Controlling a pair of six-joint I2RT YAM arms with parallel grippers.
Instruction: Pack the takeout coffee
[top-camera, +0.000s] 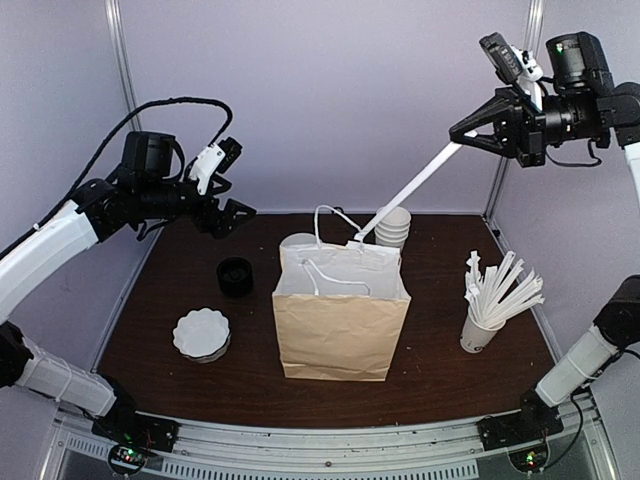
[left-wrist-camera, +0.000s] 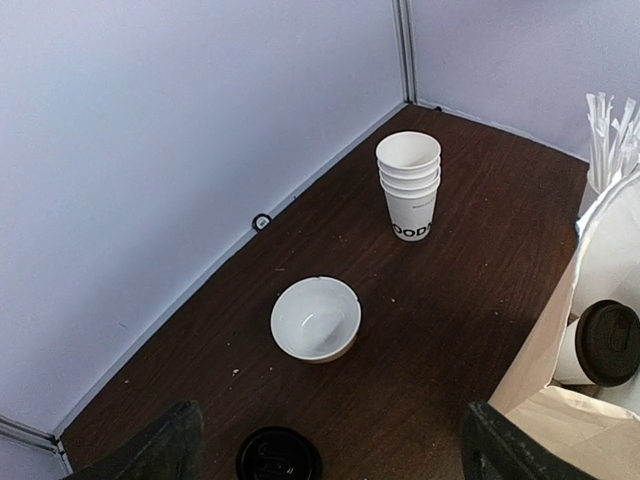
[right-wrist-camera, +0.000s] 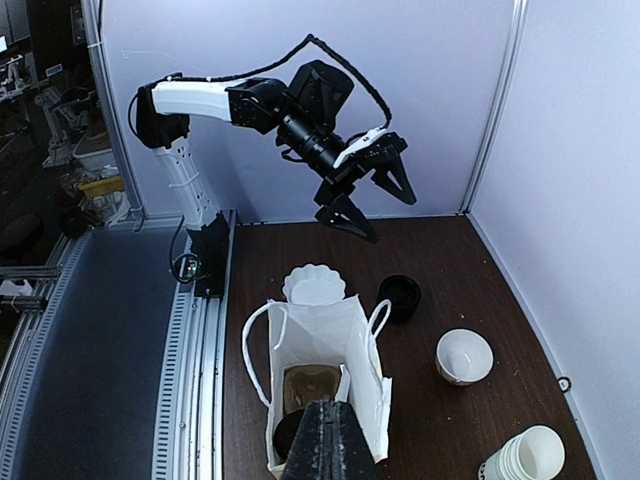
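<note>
- Your right gripper (top-camera: 460, 135) is clamped on a white paper-wrapped straw (top-camera: 407, 192) that slants down to the paper bag's (top-camera: 340, 335) mouth.
- Your left gripper (top-camera: 238, 182) hangs open, holding nothing.
- Your takeout coffee (left-wrist-camera: 603, 345), black-lidded, stands inside the bag.

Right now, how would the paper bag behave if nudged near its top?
The paper bag probably flexes before sliding: thin walls, open mouth. Tall and upright, it might tip, though the lidded cup inside likely steadies it.
</note>
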